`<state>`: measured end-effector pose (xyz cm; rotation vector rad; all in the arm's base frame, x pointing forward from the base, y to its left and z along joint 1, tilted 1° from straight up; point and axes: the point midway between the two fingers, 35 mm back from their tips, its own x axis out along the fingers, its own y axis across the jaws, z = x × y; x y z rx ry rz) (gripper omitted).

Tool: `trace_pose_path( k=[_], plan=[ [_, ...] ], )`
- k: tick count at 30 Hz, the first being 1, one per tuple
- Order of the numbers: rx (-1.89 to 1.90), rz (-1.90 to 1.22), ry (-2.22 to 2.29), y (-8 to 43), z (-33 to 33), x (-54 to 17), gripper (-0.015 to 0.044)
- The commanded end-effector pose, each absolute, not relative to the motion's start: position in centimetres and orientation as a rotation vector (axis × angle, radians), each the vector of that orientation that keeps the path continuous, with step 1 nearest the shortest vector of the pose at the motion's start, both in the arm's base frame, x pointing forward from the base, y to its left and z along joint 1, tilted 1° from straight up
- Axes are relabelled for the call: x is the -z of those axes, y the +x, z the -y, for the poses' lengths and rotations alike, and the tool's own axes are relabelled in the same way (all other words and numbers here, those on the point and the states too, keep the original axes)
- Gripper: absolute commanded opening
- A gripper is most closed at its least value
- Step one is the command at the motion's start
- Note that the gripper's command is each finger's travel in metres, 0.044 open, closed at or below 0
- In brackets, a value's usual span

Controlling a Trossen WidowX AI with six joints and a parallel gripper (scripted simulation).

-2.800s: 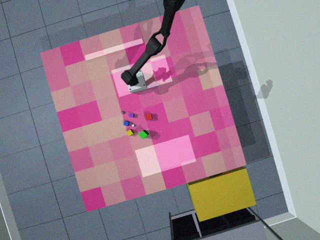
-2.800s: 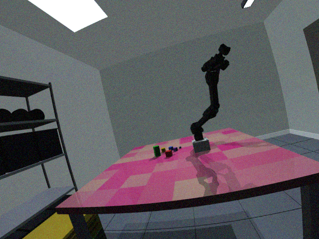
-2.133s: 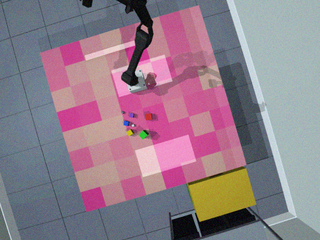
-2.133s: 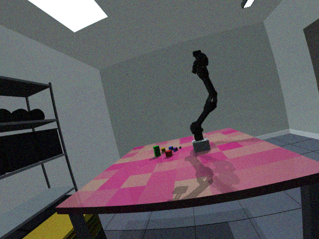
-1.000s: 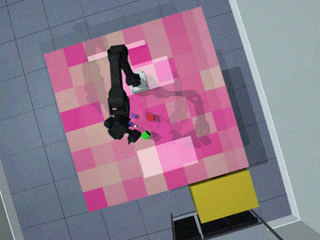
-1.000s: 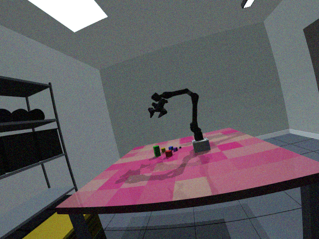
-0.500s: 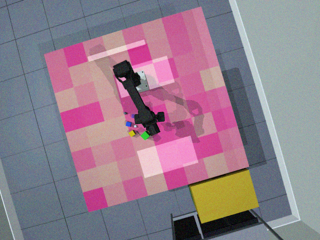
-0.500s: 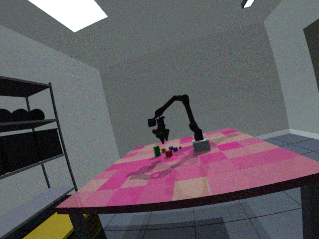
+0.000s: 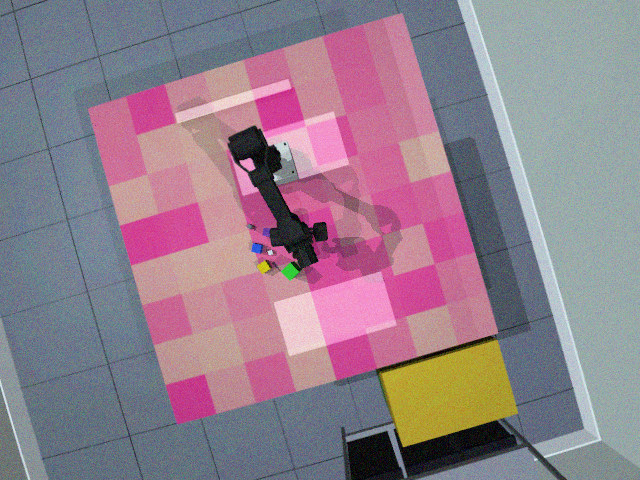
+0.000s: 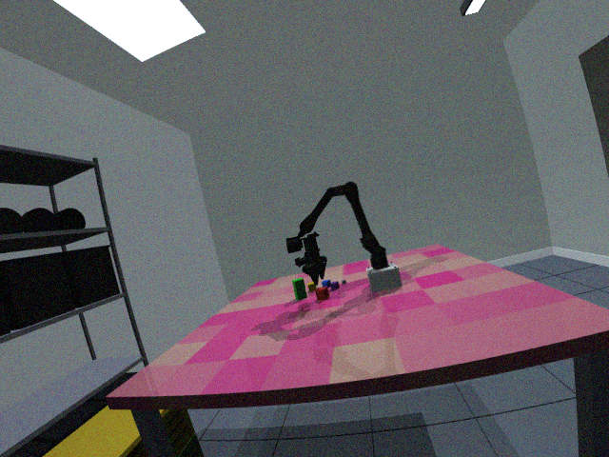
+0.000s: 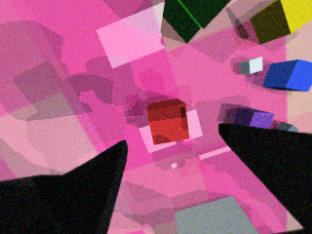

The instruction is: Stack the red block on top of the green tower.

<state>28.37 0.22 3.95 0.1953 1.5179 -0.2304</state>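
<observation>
The red block [image 10: 322, 293] [image 11: 168, 123] sits on the pink patchwork table [image 9: 196, 279] [image 10: 304, 354]; the arm hides it in the top view. The green tower [image 9: 290, 271] [image 10: 299, 288] [image 11: 187, 19] stands upright a short way from it, cut off at the top edge of the wrist view. My gripper [image 10: 317, 283] [image 11: 172, 136] is open and empty, pointing down above the red block. In the wrist view the block shows between the fingertips and slightly beyond them. In the top view the arm hides the fingers.
Beside the green tower are a yellow block [image 9: 263, 266] [image 11: 270, 21], a small white block [image 9: 270, 252] [image 11: 255, 64], a blue block [image 9: 256, 248] [image 11: 297, 75] and a purple block [image 9: 266, 231] [image 11: 262, 119]. A small grey piece [image 9: 251, 226] [image 10: 343, 282] lies past the purple block.
</observation>
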Motion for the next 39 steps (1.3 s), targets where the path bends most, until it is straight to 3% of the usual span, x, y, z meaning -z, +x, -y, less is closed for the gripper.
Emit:
trace_pose_path(
  k=[1,39],
  plan=[
    [0.223,-1.522,0.193,28.3,-0.1,-2.5,0.044],
    [0.223,-1.522,0.193,28.5,0.0,2.8,0.044]
  ],
)
